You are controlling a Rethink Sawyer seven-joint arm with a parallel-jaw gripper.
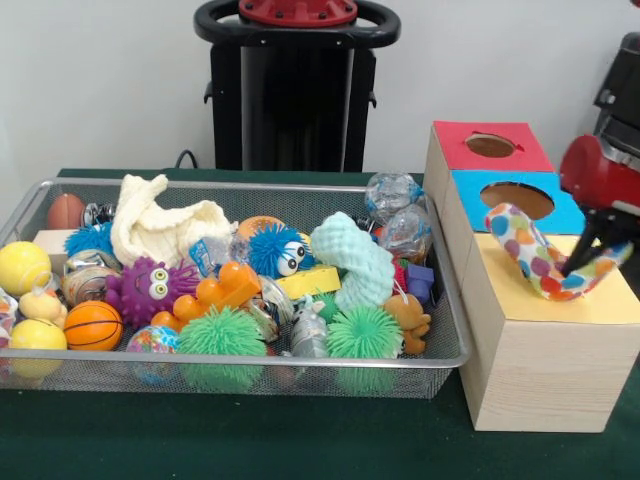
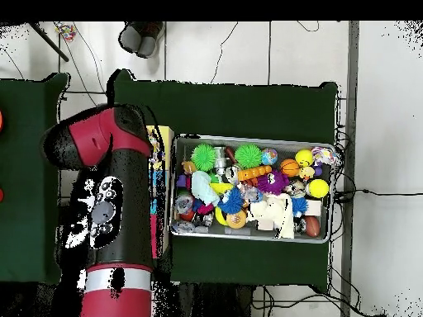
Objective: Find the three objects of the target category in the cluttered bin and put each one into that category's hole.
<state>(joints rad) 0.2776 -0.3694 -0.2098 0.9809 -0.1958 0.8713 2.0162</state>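
The fingers (image 1: 588, 255) were closed on a curved cloth toy (image 1: 540, 258) dotted in many colours, held just over the yellow top of the wooden box (image 1: 545, 345). Beyond them lay the blue hole (image 1: 517, 199); aside stood the wire bin (image 1: 440, 352).

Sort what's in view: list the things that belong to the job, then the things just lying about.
Job:
- hand, gripping the spotted cloth
- box with holes
- bin
- probably the white cloth and teal cloth, if cloth is the category

Lying about:
- basketball
- purple fuzzy toy
- green spiky ball
- yellow ball
- teddy
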